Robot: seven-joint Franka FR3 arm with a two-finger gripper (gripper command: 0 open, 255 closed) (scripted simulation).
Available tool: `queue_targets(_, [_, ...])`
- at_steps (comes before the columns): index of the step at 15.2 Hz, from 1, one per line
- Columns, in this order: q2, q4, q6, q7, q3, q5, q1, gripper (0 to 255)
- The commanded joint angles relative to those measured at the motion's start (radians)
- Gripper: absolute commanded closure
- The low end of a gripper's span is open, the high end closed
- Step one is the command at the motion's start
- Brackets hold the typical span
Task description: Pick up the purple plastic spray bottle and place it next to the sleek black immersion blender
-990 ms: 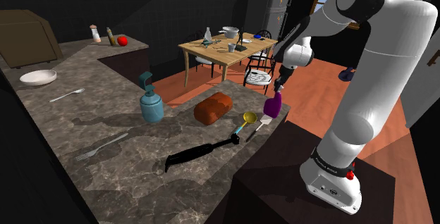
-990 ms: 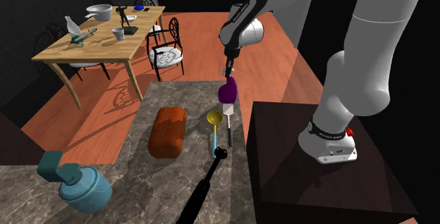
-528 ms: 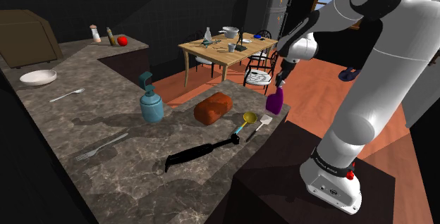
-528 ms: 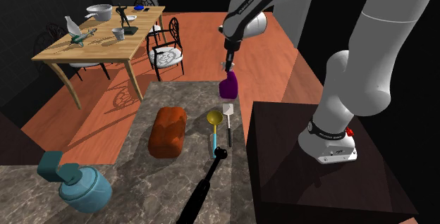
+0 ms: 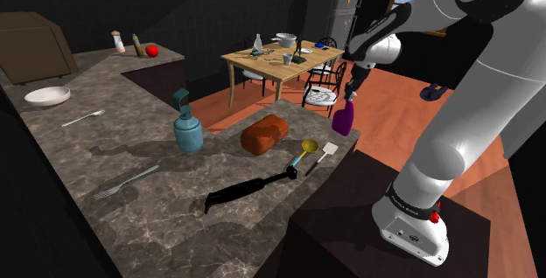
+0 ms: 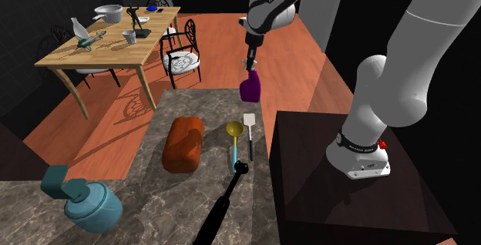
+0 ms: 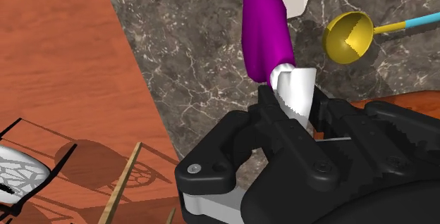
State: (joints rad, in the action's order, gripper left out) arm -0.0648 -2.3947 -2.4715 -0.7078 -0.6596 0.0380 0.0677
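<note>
Right of centre in the shoulder view, the purple spray bottle (image 5: pixel 342 121) is clamped by the gripper (image 7: pixel 292 97) at its white neck. It is judged light, rigid and slippery; swinging is risked.

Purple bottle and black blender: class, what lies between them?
A white spatula and a yellow ladle lie between bottle and blender, in the shoulder view.

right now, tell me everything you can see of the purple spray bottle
The purple spray bottle has a smooth purple body, rounded at its base, and a white spray head. The gripper is shut on that head, so the bottle hangs about upright beneath it. It looks lifted clear of the marbled counter, near the corner, close to the white spatula and the yellow spoon. Nothing else touches it.
</note>
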Motion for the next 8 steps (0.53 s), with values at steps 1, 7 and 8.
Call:
queue_targets(1, [-0.020,0.012,0.028,0.016,0.003,-0.021,0.002,255])
queue_targets(7, [-0.080,0.048,0.113,0.058,0.016,-0.073,0.011,255])
queue_targets(8, [-0.089,0.055,0.127,0.063,0.019,-0.079,0.012,255])
